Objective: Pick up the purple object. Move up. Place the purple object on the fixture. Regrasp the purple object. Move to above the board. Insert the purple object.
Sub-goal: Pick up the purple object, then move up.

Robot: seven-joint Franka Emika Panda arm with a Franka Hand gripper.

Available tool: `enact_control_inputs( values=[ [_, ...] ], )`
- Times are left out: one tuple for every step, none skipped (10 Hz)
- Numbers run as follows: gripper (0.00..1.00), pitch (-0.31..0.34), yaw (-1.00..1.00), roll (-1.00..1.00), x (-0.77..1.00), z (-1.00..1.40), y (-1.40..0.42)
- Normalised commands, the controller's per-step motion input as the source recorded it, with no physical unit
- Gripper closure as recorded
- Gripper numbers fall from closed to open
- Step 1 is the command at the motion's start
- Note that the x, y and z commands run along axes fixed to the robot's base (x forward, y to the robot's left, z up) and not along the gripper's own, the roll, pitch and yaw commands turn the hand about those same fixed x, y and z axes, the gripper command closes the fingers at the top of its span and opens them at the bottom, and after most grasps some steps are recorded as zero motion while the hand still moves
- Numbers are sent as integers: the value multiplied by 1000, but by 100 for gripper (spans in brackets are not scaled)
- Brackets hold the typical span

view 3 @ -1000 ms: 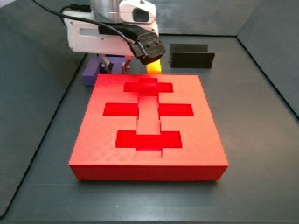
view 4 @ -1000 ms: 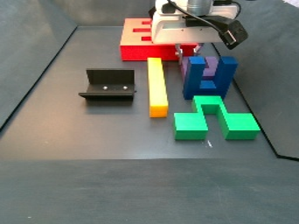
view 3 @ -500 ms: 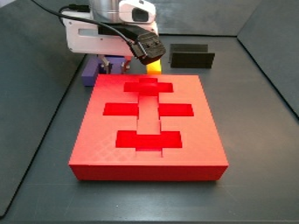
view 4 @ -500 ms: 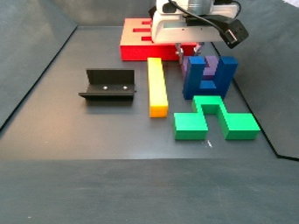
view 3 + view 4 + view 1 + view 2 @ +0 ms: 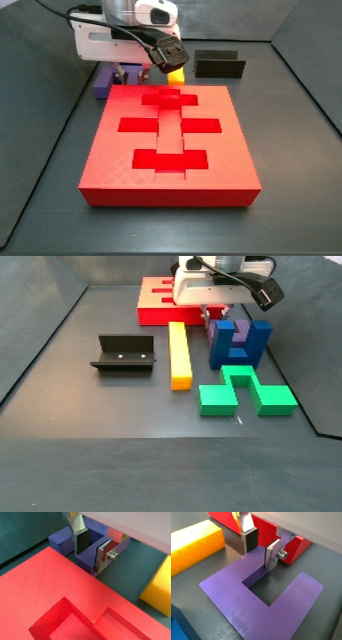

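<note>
In a side view, the fixture (image 5: 123,354) sits empty at left of the frame, the yellow bar (image 5: 179,355) beside it and the green block (image 5: 246,391) lower right. At upper centre the gripper (image 5: 222,318) is down over the purple object (image 5: 218,338), which rests on the floor near the darker blue block (image 5: 249,340), just in front of the board (image 5: 159,302). Nothing but the closing jaws has shifted over the last second: arm and pieces stand exactly where they were, so the pick-up is still the step in hand.

In a wrist view, the fingers (image 5: 271,556) straddle one prong of the purple object (image 5: 264,594), jaws narrow with the dark pads touching the prong's faces; they have clamped onto it. The pause likely marks the closing of the grasp before the lift. The fixture placement, the regrasp and the insertion into the board (image 5: 171,140) all remain ahead.
</note>
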Motion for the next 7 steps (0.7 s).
enact_control_inputs(
  values=[
    [100, 0, 0, 0, 0, 0, 0],
    [100, 0, 0, 0, 0, 0, 0],
    [100, 0, 0, 0, 0, 0, 0],
    [100, 0, 0, 0, 0, 0, 0],
    [100, 0, 0, 0, 0, 0, 0],
    [100, 0, 0, 0, 0, 833, 0],
    [100, 35, 16, 2, -55, 781, 26]
  ],
)
